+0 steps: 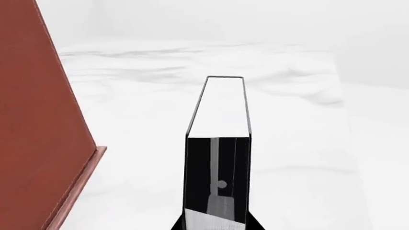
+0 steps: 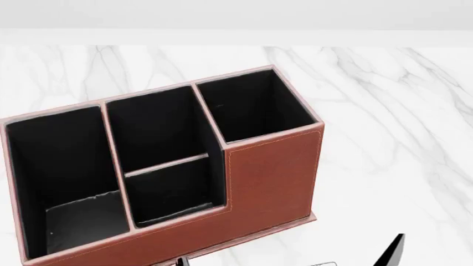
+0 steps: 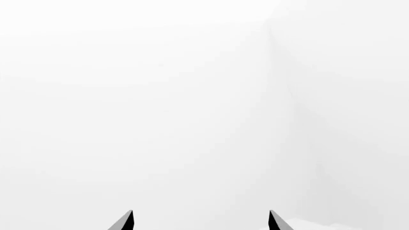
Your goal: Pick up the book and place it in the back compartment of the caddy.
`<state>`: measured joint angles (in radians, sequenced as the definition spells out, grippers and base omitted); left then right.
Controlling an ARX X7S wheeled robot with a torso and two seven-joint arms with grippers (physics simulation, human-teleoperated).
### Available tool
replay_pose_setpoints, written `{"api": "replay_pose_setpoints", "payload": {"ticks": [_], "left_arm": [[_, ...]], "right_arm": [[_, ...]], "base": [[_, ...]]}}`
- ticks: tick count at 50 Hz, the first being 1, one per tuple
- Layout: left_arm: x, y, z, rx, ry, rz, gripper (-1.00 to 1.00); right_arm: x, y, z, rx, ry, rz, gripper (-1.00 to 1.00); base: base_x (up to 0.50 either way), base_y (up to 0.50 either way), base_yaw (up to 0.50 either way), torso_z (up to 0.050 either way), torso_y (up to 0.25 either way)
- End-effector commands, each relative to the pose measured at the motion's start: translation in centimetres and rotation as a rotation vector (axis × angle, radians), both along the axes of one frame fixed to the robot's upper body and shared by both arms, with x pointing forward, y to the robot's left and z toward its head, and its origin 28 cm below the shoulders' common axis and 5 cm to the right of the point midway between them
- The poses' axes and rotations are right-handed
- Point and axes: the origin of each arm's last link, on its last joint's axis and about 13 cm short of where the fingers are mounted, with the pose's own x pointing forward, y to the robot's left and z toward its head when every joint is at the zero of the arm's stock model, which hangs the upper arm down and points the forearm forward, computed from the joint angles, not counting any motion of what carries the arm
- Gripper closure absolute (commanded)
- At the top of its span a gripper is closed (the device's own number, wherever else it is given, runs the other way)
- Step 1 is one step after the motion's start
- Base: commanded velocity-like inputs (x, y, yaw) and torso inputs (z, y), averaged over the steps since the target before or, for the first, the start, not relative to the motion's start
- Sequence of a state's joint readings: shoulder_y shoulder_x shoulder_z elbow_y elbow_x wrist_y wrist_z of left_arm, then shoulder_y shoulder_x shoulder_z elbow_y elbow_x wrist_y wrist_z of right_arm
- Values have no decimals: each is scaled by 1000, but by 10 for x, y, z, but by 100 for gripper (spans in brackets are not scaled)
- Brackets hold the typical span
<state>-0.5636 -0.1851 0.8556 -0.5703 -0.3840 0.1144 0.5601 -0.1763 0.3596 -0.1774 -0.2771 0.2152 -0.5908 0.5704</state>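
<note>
In the left wrist view the book [image 1: 217, 143] stands out from my left gripper [image 1: 216, 226], black cover toward the camera and white page block running away. The jaws are shut on its near end, above the marble. The caddy [image 1: 38, 120] shows there as a reddish-brown wall close beside the book, not touching it. From the head view the caddy [image 2: 270, 177] stands with its tall end at the right. The front compartment [image 2: 174, 191] is the small black middle cell between the thin divider and the lowered near wall. My right gripper [image 3: 200, 220] is open over blank white.
The white marble table [image 2: 399, 111] spreads to the right of and behind the caddy, and its far edge [image 1: 335, 67] shows beyond the book. A black finger tip [image 2: 395, 250] pokes in at the head view's lower right. A dark sliver [image 2: 181, 261] sits under the caddy's near wall.
</note>
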Motion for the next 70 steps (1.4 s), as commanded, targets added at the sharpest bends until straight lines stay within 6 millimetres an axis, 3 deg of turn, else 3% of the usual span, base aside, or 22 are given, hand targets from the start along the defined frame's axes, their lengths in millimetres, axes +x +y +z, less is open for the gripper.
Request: {"api": "replay_pose_setpoints", "payload": {"ticks": [1, 20, 33, 55, 70], "left_arm": [[0, 8, 15, -55, -35, 38, 100], [-5, 27, 37, -73, -98, 102, 100], [-6, 47, 71, -192, -133, 155, 100], [-9, 72, 108, -302, -166, 201, 100], [-9, 78, 118, -305, -177, 224, 100]], "right_arm": [[0, -1, 1, 4, -6, -8, -100], [-3, -1, 3, 4, -15, -8, -100], [-2, 0, 2, 0, -12, -6, -100], [-2, 1, 1, -3, -10, -2, -100], [0, 2, 2, 4, 17, -27, -100]], "base": [[0, 0, 0, 0, 0], [0, 0, 0, 0, 1], [0, 0, 0, 0, 2], [0, 0, 0, 0, 1], [0, 0, 0, 0, 1]]}}
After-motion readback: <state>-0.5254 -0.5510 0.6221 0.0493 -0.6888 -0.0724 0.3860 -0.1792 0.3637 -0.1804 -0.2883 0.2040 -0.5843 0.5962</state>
